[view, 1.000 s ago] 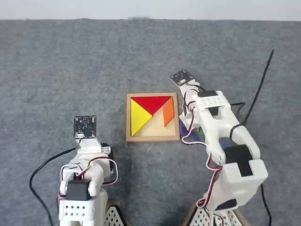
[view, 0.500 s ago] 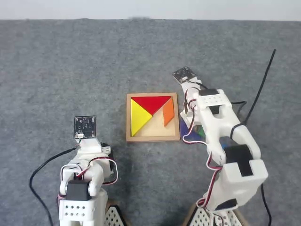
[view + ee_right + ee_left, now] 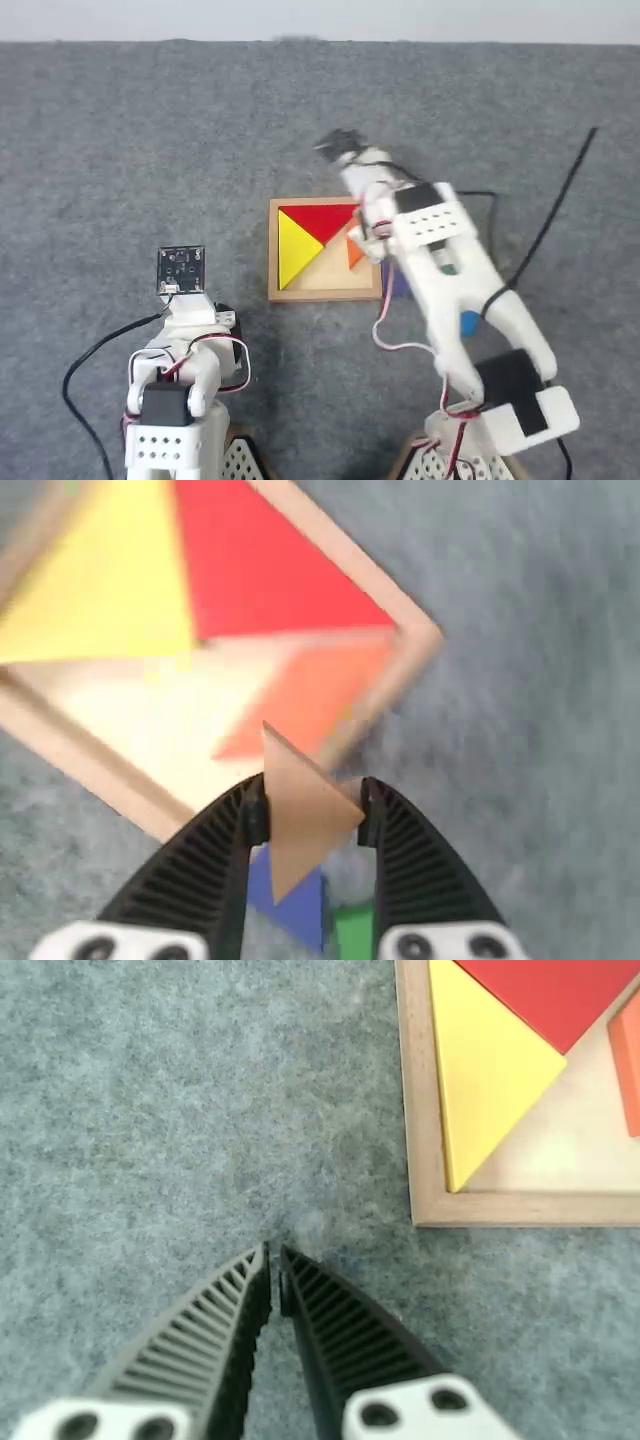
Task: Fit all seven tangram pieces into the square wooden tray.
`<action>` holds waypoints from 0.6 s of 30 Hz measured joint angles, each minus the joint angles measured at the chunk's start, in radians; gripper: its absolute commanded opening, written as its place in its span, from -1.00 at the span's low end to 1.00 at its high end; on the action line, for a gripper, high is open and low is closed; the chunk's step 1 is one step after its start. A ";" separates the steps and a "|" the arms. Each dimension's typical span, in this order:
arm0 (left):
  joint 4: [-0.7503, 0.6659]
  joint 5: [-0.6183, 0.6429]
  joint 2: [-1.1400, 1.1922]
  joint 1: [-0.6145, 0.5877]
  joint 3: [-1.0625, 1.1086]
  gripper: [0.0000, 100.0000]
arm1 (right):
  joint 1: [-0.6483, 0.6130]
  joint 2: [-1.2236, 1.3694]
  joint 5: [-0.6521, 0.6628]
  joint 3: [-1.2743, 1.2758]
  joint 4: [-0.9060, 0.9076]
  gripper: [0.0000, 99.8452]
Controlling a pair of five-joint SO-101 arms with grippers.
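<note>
Left gripper (image 3: 275,1260) sits nearest, on the near-left of the grey mat (image 3: 150,130), its jaws pressed together on nothing, just short of the near-left corner of the square wooden tray (image 3: 272,250); I'd call that arm parked. To the right of the tray, a blue piece (image 3: 295,905) and a green piece (image 3: 352,930) lie loose on the mat beneath the other arm. A little farther on, the right gripper (image 3: 310,790) is clamped on a pale tan triangle (image 3: 300,825), pinched by its sides with one corner pointing toward the tray, and it hangs above the tray's right edge, clear of the wood. Inside the tray the yellow triangle (image 3: 293,250) fills the left side, the red triangle (image 3: 320,218) runs along the far edge, and the orange piece (image 3: 310,700) lies against the right wall; bare wood shows along the near side between yellow and orange. So, as I read it, the fourth piece is being brought in. The next move calls for bringing the triangle over that bare patch, turning it until its edges line up with its neighbours, lowering it flat, then letting go without nudging the orange piece.
</note>
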 measured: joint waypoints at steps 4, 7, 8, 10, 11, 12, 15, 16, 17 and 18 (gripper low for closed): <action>0.000 0.000 0.000 0.000 0.000 -0.97 | -0.069 0.106 0.086 -0.121 0.044 -0.93; 0.000 0.000 0.000 0.000 0.000 -0.97 | -0.103 0.218 0.187 -0.244 0.104 -0.93; 0.000 0.000 0.000 0.000 0.000 -0.97 | -0.114 0.255 0.226 -0.290 0.126 -0.93; 0.000 0.000 0.000 0.000 0.000 -0.97 | -0.132 0.327 0.315 -0.373 0.163 -0.93; 0.000 0.000 0.000 0.000 0.000 -0.97 | -0.138 0.361 0.359 -0.414 0.173 -0.93; 0.000 0.000 0.000 0.000 0.000 -0.97 | -0.143 0.393 0.404 -0.450 0.181 -0.93; 0.000 0.000 0.000 0.000 0.000 -0.97 | -0.150 0.463 0.520 -0.529 0.190 -0.93; 0.000 0.000 0.000 0.000 0.000 -0.97 | -0.155 0.483 0.559 -0.548 0.192 -0.94; 0.000 0.000 0.000 0.000 0.000 -0.97 | -0.161 0.496 0.603 -0.557 0.195 -0.94; 0.000 0.000 0.000 0.000 0.000 -0.97 | -0.169 0.509 0.658 -0.560 0.195 -0.96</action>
